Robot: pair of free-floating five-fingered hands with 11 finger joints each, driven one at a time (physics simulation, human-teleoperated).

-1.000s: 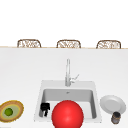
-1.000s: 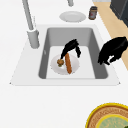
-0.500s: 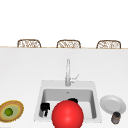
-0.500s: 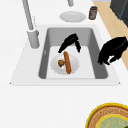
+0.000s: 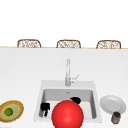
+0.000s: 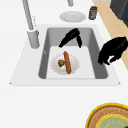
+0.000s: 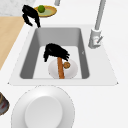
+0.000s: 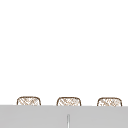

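Colours at the sink

Sink (image 6: 105, 75): pale grey basin, white surround. Inside it: white plate (image 6: 56, 67) bearing an orange-brown sausage (image 6: 67, 62) and a small brown lump (image 6: 61, 62). Both hands black: right hand (image 6: 71, 37) over the basin, left hand (image 6: 112, 50) at the sink's near rim. Faucet (image 5: 67, 72): silver-grey. Right of sink: plain white dish (image 5: 113, 104), dark brown jar (image 5: 116, 117). Left of sink: bowl (image 5: 17, 110) ringed brown, yellow and green, holding a green fruit (image 5: 9, 112). Front: red ball (image 5: 67, 115).
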